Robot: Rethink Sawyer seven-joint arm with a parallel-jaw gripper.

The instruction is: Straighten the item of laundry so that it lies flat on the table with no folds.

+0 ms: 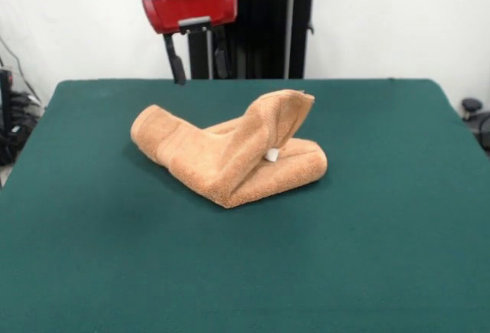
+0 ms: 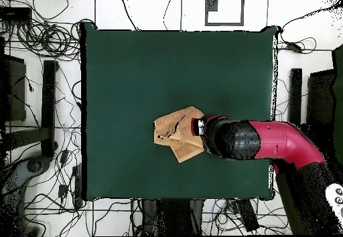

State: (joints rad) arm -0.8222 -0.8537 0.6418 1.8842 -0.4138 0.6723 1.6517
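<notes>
The item of laundry, an orange-tan towel, lies bunched and folded over itself in a V shape on the far middle of the green table. One flap stands up at its right, and a small white tag shows under that flap. My gripper hangs open and empty above the towel's left part, apart from it. In the overhead view the towel lies near the table's centre, and the red and black arm reaches in from the right and covers the towel's right edge.
The black pedestal stands behind the table's far edge. Cables and black stands lie on the floor around the table. A black-wheeled object sits off the table's right side.
</notes>
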